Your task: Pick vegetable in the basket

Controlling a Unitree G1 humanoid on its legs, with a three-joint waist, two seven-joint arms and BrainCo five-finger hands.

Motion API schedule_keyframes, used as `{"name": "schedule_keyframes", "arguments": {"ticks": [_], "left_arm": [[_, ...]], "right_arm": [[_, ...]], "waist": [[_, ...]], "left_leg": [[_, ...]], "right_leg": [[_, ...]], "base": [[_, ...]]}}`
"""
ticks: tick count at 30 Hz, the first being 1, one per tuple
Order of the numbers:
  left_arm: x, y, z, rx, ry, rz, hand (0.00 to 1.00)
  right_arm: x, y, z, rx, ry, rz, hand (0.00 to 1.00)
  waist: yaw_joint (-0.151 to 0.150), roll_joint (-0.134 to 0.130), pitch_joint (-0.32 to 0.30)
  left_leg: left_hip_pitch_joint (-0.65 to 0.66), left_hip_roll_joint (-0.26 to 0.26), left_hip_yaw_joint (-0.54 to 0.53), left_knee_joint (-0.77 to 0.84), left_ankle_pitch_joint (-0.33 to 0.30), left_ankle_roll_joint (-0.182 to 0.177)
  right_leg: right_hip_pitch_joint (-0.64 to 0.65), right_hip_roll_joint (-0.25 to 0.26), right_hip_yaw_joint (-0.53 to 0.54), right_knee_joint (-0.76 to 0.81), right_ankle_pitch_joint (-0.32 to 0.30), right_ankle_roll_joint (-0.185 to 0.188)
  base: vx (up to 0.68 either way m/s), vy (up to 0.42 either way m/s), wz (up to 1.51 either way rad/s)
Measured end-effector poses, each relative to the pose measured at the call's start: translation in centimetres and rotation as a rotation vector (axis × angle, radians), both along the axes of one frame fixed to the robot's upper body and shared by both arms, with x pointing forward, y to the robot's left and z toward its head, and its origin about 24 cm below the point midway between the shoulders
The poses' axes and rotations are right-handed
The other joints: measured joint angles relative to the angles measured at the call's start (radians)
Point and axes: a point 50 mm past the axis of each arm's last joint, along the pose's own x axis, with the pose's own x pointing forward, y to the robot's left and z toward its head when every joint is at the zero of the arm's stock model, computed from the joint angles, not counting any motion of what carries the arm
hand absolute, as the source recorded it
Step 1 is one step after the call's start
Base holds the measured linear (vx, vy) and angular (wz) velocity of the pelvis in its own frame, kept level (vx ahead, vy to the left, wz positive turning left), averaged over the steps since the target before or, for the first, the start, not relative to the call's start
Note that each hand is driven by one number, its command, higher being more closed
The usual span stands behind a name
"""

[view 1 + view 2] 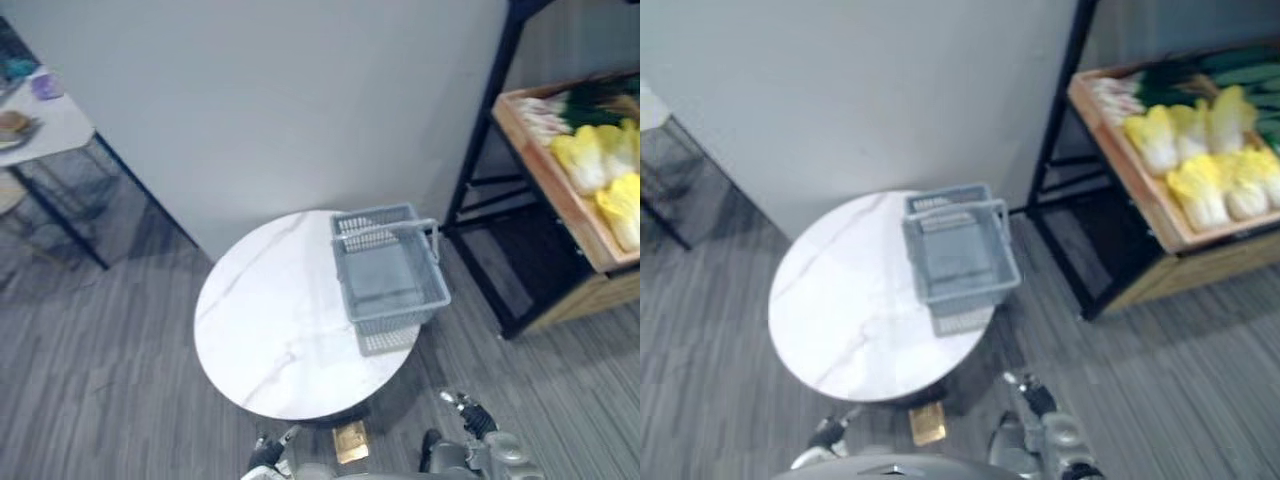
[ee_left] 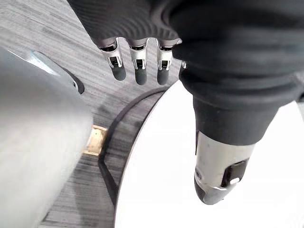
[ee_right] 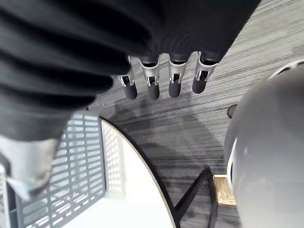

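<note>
a round white table (image 1: 270, 330) stands on a grey plank floor (image 1: 100, 400) before a pale wall (image 1: 300, 100). a small tan block (image 1: 351, 441) lies on the floor by its near edge. a black rack (image 1: 487, 110) stands to the right.

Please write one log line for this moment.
basket: empty, on table | vegetables: on shelf | left hand: open, empty | right hand: open, empty
</note>
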Motion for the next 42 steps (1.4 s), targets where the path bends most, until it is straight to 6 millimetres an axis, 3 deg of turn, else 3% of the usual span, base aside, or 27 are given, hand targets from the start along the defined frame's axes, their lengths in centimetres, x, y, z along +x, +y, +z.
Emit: {"name": "schedule_keyframes", "arguments": {"ticks": [2, 4, 6, 8, 10, 12, 13, 14, 15, 16, 19, 22, 23, 27, 31, 32, 36, 42], "left_arm": [[0.3, 0.0, 0.1, 0.009, -0.014, -0.019, 0.00], [0.6, -0.1, 0.2, 0.025, -0.020, -0.083, 0.00], [0.9, -0.2, 0.3, 0.046, -0.020, -0.159, 0.00], [1.2, -0.3, 0.3, 0.054, -0.012, -0.222, 0.00], [1.2, -0.3, 0.3, 0.056, -0.012, -0.240, 0.00], [1.1, -0.1, 0.3, 0.060, -0.009, -0.234, 0.00], [1.2, -0.1, 0.3, 0.058, -0.013, -0.237, 0.00], [1.3, -0.1, 0.4, 0.055, -0.016, -0.239, 0.00], [1.4, 0.0, 0.4, 0.050, -0.026, -0.238, 0.00], [1.3, 0.2, 0.4, 0.049, -0.024, -0.243, 0.00], [1.1, 0.7, 0.4, 0.056, -0.016, -0.286, 0.00], [1.1, 1.0, 0.4, 0.057, -0.015, -0.308, 0.00], [1.1, 1.1, 0.5, 0.060, -0.015, -0.309, 0.00], [0.9, 1.7, 0.5, 0.075, -0.004, -0.326, 0.00], [0.4, 1.9, 0.4, 0.079, 0.009, -0.322, 0.00], [0.4, 2.0, 0.4, 0.079, 0.008, -0.320, 0.00], [0.6, 2.0, 0.5, 0.085, 0.001, -0.314, 0.00], [0.9, 2.2, 0.7, 0.098, -0.013, -0.273, 0.00]], "right_arm": [[-0.6, 0.0, -0.1, 0.000, 0.007, -0.004, 0.00], [-0.5, -1.0, 0.1, -0.032, -0.001, -0.014, 0.00], [-0.8, -2.1, 0.2, -0.058, 0.006, -0.050, 0.00], [-1.8, -3.1, 0.1, -0.076, 0.032, -0.104, 0.00], [-2.1, -3.4, 0.0, -0.102, 0.043, -0.122, 0.00], [0.1, -5.1, 1.0, -0.161, 0.005, -0.146, 0.00], [2.3, -7.6, 2.4, -0.217, -0.051, -0.173, 0.00], [3.2, -9.0, 3.4, -0.239, -0.088, -0.208, 0.00], [5.0, -11.3, 5.8, -0.276, -0.209, -0.263, 0.00], [7.5, -12.4, 9.0, -0.326, -0.370, -0.226, 0.00], [11.7, -13.3, 15.3, -0.413, -0.638, -0.120, 0.00], [12.7, -14.5, 17.6, -0.503, -0.671, -0.084, 0.00], [13.5, -14.3, 18.3, -0.527, -0.691, -0.058, 0.00], [16.5, -13.0, 21.4, -0.631, -0.777, 0.060, 0.00], [19.8, -10.9, 26.1, -0.720, -0.920, 0.167, 0.00], [21.0, -9.8, 27.5, -0.746, -0.960, 0.220, 0.00], [23.6, -6.2, 30.9, -0.807, -1.050, 0.381, 0.00], [25.8, -4.9, 34.9, -0.898, -1.097, 0.426, 0.00]], "waist": [[0.009, -0.005, 0.001], [0.003, -0.005, 0.001], [-0.012, -0.002, 0.002], [-0.019, 0.006, 0.008], [-0.025, 0.008, 0.009], [-0.030, 0.017, 0.003], [-0.030, 0.023, 0.006], [-0.035, 0.019, 0.008], [-0.030, 0.012, 0.013], [-0.031, 0.011, 0.011], [-0.042, 0.011, 0.014], [-0.040, 0.010, 0.016], [-0.040, 0.020, 0.011], [-0.036, 0.015, 0.026], [-0.027, 0.015, 0.058], [-0.013, 0.012, 0.076], [0.006, 0.010, 0.114], [0.038, 0.001, 0.170]], "left_leg": [[-0.002, 0.020, 0.153, 0.047, -0.008, -0.010], [-0.026, -0.010, 0.279, 0.009, -0.024, -0.013], [-0.049, -0.054, 0.326, -0.123, -0.004, -0.011], [-0.043, -0.071, 0.336, -0.226, 0.057, -0.008], [-0.038, -0.081, 0.316, -0.297, 0.051, -0.016], [-0.043, -0.081, 0.320, -0.364, 0.045, -0.018], [-0.029, -0.083, 0.322, -0.396, 0.036, -0.009], [-0.021, -0.086, 0.323, -0.406, 0.034, -0.005], [-0.017, -0.097, 0.327, -0.408, 0.036, 0.002], [-0.022, -0.105, 0.343, -0.409, 0.034, 0.010], [-0.056, -0.118, 0.372, -0.419, 0.033, 0.024], [-0.081, -0.129, 0.367, -0.445, 0.053, 0.036], [-0.090, -0.132, 0.366, -0.447, 0.061, 0.043], [-0.112, -0.138, 0.356, -0.446, 0.066, 0.047], [-0.135, -0.149, 0.339, -0.445, 0.074, 0.049], [-0.137, -0.150, 0.336, -0.445, 0.074, 0.049], [-0.159, -0.151, 0.308, -0.446, 0.082, 0.050], [-0.192, -0.157, 0.260, -0.454, 0.100, 0.052]], "right_leg": [[0.074, -0.009, -0.027, -0.032, -0.007, -0.012], [0.094, -0.019, -0.049, -0.061, -0.009, -0.013], [0.086, -0.019, -0.065, -0.075, -0.010, -0.011], [0.085, -0.006, -0.071, -0.077, -0.020, 0.004], [0.056, 0.005, -0.068, -0.081, -0.014, 0.013], [0.018, 0.013, -0.059, -0.082, -0.005, 0.024], [0.012, 0.015, -0.051, -0.085, 0.007, 0.030], [0.012, 0.015, -0.048, -0.090, 0.014, 0.032], [0.011, 0.011, -0.034, -0.099, 0.027, 0.037], [-0.002, 0.006, -0.014, -0.104, 0.036, 0.044], [-0.054, 0.005, 0.046, -0.107, 0.042, 0.062], [-0.093, 0.004, 0.072, -0.107, 0.047, 0.063], [-0.105, 0.004, 0.073, -0.108, 0.057, 0.066], [-0.113, 0.007, 0.070, -0.131, 0.082, 0.057], [-0.121, 0.005, 0.059, -0.147, 0.099, 0.055], [-0.121, 0.006, 0.057, -0.149, 0.100, 0.055], [-0.123, 0.008, 0.032, -0.161, 0.105, 0.050], [-0.124, 0.006, -0.002, -0.183, 0.114, 0.046]], "base": [[0.27, -0.293, 0.63], [0.10, -0.104, 0.24], [0.05, -0.020, 0.17], [0.02, 0.042, 0.22], [-0.02, 0.093, 0.14], [-0.08, 0.123, -0.02], [-0.06, 0.087, -0.04], [-0.07, 0.105, -0.05], [-0.09, 0.101, -0.16], [-0.10, 0.098, -0.29], [-0.10, 0.084, -0.33], [-0.01, 0.040, 0.03], [0.01, 0.017, 0.05], [0.03, 0.006, 0.03], [0.04, 0.023, 0.10], [0.02, 0.004, 0.06], [0.02, -0.001, 0.17], [0.01, 0.009, 0.23]]}}
